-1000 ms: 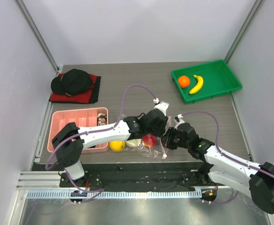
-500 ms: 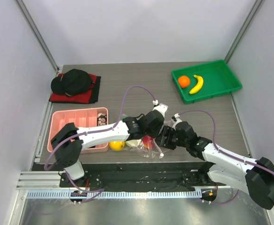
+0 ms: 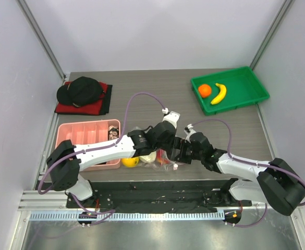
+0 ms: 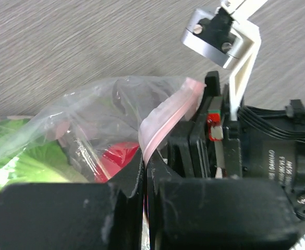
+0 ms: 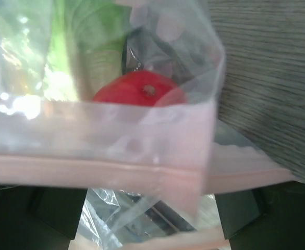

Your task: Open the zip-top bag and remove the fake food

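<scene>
The zip-top bag (image 3: 165, 159) is of thin, clear, crinkly plastic and lies on the grey wood-grain tabletop (image 3: 142, 88) near its front edge, between the two arms. Its mouth has a flat, pale pink zip strip (image 4: 165, 112), soft enough that it bends and folds.

Inside the bag I see a smooth, glossy red round fruit (image 5: 142, 88) and, behind it, a green-white leafy cabbage (image 5: 89, 31) with ribbed leaves. A yellow lemon (image 3: 130, 162) lies at the left end of the bag; whether the plastic covers it, I cannot tell.

The left gripper (image 4: 144, 172) is closed on the zip strip, which is pinched between its black fingers and rises out of them in a curve. The right gripper (image 5: 149, 208) stands just opposite, very close to the left one. Its fingers are spread wide, and the other lip of the bag stretches across the gap between them.

Well apart, at the far right, a green plastic tray (image 3: 241, 86) holds an orange (image 3: 205, 90) and a curved yellow banana (image 3: 219, 94).
</scene>
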You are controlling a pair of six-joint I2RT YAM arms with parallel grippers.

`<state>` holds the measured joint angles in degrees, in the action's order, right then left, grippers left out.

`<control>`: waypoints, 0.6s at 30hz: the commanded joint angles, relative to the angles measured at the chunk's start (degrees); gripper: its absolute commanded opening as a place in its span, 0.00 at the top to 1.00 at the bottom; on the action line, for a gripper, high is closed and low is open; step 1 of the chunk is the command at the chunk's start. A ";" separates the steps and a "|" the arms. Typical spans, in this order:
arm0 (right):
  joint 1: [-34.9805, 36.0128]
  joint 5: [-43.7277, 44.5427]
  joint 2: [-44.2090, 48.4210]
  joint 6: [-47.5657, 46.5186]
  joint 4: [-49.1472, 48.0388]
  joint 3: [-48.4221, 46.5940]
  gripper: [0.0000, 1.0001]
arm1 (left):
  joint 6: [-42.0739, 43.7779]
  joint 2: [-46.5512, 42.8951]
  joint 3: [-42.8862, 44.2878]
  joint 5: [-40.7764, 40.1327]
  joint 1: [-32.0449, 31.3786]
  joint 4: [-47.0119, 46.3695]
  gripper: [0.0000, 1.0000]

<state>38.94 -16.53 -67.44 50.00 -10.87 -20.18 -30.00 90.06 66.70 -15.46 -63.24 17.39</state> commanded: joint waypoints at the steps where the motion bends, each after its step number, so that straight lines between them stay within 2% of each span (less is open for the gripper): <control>1: 1.40 1.85 -2.25 -1.83 -10.04 -1.96 0.04 | -1.99 -2.17 -2.00 -0.79 -0.92 -5.08 1.00; 12: 5.62 4.58 -10.34 -0.52 -18.30 -5.04 0.02 | -1.55 -4.63 -4.64 -1.24 -0.92 -6.23 1.00; 15: 5.80 5.90 -11.74 0.01 -18.66 -5.65 0.04 | -1.73 -5.07 -5.00 -0.80 -0.92 -6.58 1.00; 18: 6.15 7.30 -11.92 -0.34 -18.66 -6.18 0.11 | -1.90 -5.42 -5.44 -0.36 -0.92 -6.66 1.00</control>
<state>43.75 -12.82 -78.46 49.60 -22.79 -22.48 -29.54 86.74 61.25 -21.08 -62.50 16.73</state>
